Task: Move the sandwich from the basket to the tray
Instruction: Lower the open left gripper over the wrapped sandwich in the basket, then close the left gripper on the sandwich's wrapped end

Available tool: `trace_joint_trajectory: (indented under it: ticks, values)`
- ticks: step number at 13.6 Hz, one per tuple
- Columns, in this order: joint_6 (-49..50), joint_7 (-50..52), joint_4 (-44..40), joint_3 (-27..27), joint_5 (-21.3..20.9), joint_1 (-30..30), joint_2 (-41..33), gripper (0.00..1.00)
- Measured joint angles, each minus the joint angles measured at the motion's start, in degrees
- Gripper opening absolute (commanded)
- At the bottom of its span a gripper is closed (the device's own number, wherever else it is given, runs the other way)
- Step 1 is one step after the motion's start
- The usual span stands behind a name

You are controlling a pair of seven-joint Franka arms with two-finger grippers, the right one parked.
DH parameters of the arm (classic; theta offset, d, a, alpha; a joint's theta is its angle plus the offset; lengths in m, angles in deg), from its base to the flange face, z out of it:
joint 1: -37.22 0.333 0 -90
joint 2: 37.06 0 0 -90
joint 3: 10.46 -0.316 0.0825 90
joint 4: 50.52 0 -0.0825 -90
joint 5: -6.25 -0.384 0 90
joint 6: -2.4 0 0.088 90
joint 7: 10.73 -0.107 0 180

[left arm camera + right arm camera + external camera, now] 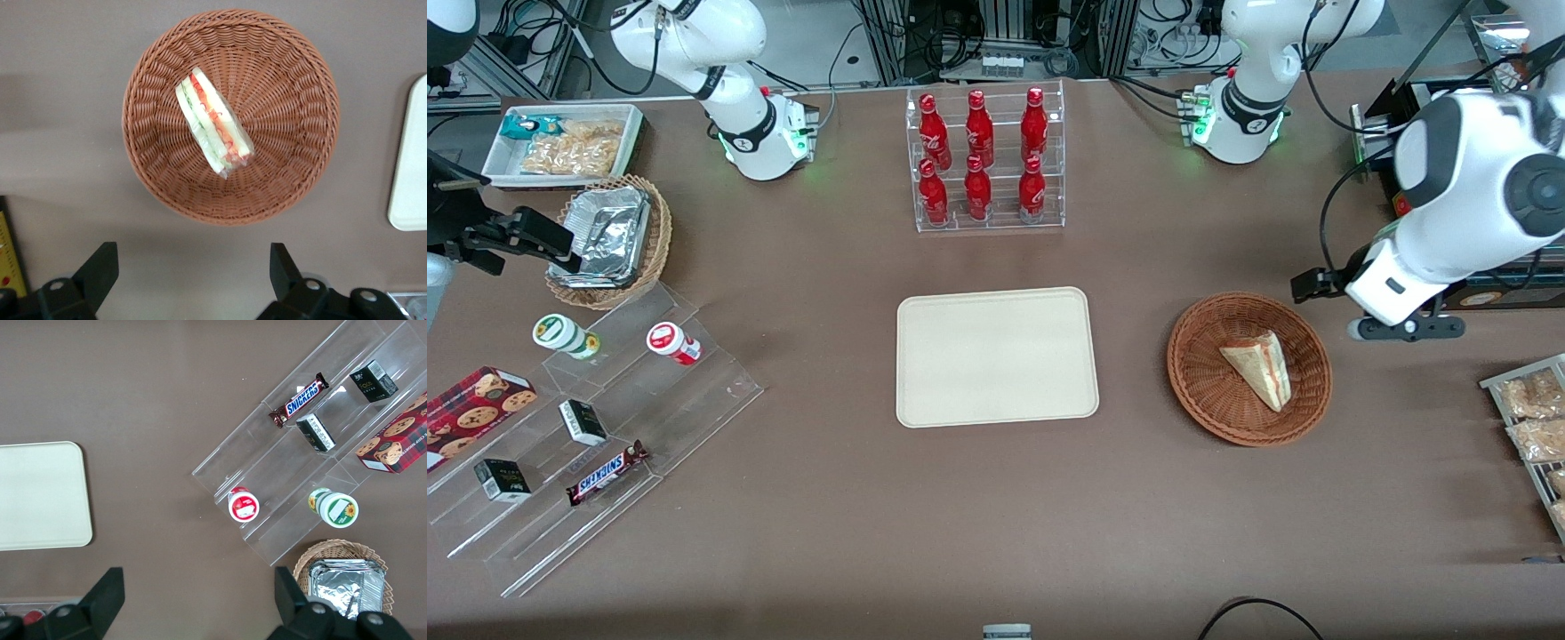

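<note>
The sandwich (1261, 366), a pale wedge with red, pink and green filling, lies in the round reddish-brown basket (1200, 391). The left wrist view looks straight down on the sandwich (213, 123) in the basket (287, 87). The cream tray (996, 356) lies flat and bare at the table's middle, beside the basket; its edge shows in the left wrist view (410, 167). My left gripper (1405, 327) hangs well above the table, just outside the basket's rim and farther from the front camera than the basket. It is open wide and empty (193, 257).
A clear rack of red bottles (983, 160) stands farther from the front camera than the tray. Toward the parked arm's end are a clear stepped shelf of snacks (587, 427), a tan basket with a foil container (609, 240) and a white bin (560, 142). Snack packets (1534, 418) lie at the working arm's end.
</note>
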Motion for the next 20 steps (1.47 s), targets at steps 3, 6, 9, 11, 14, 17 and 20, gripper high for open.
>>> trace_joint_trajectory:
  ticks: [3, 6, 9, 11, 14, 17, 20]
  values:
    - [-10.03, 0.00, 6.94, 0.00, 0.00, 0.00, 0.09, 1.00]
    - [-17.72, 1.10, 12.01, -0.02, 0.01, 0.00, 0.35, 1.00]
    - [-19.82, 8.26, 12.98, -0.03, 0.01, 0.00, 1.29, 1.00]
    - [-21.69, 17.55, 13.12, -0.02, 0.01, -0.53, 2.62, 1.00]
    - [-25.35, 30.39, 13.14, 0.04, 0.01, -2.21, 5.27, 1.00]
    - [-28.66, 38.86, 13.14, 0.03, 0.01, -2.45, 7.27, 1.00]
    - [-29.09, 40.53, 13.14, 0.02, 0.01, -2.51, 8.35, 1.00]
